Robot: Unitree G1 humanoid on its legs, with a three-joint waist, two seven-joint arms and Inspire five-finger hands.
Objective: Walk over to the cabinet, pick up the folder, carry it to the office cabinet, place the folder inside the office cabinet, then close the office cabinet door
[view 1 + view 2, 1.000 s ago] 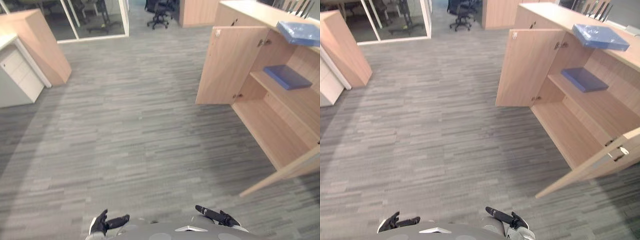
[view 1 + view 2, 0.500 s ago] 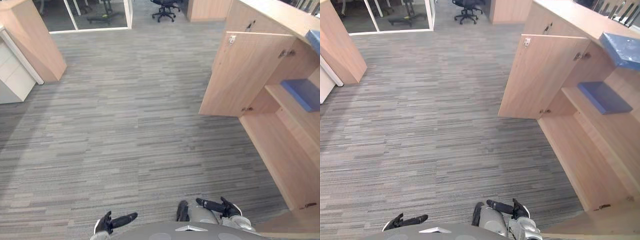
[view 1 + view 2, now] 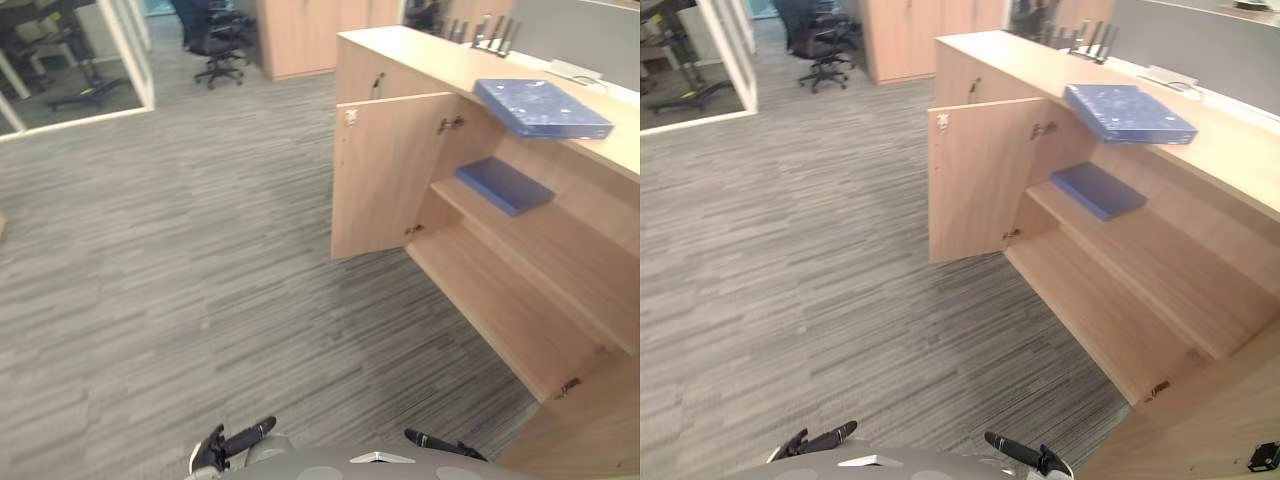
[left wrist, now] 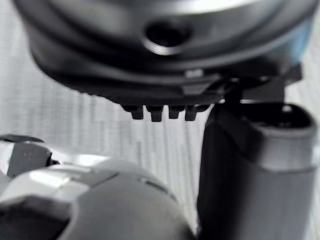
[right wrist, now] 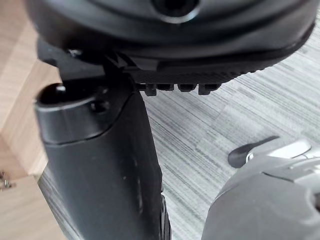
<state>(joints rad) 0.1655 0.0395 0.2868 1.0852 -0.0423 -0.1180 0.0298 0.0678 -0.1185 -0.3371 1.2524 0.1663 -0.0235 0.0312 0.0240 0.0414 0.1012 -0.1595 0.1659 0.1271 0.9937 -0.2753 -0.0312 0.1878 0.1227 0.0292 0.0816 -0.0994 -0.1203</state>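
The grey striped carpet (image 3: 180, 260) takes up most of the room and runs under both hands and far ahead of them. Ahead of the right hand (image 3: 441, 442) and out to its right stands the long light wooden office cabinet (image 3: 400, 52), well apart from the fingers. It is open. One light wooden cabinet door (image 3: 385, 175) is swung out towards the floor ahead of the hand, and a second wooden door (image 3: 590, 440) juts out just to the hand's right. A bare wooden inner shelf (image 3: 570, 260) runs along inside the cabinet.

On the cabinet top, far ahead of the right hand and to its right, lies a flat mottled blue folder (image 3: 541, 108), with one corner reaching past the front edge. Below it, on the far end of the inner shelf, lies a darker plain blue folder (image 3: 504, 186), flat and slightly skewed. Neither hand touches either folder.

Far ahead of the left hand (image 3: 236, 440) stand a white-framed glass partition (image 3: 135, 55) and, beyond it, a black office swivel chair (image 3: 215, 40).

Both dark hands sit low and close in, well apart from each other. The left one's fingers are stretched out straight and point inward, with nothing in them. The right hand's fingers lie straight as well, and it too is empty.
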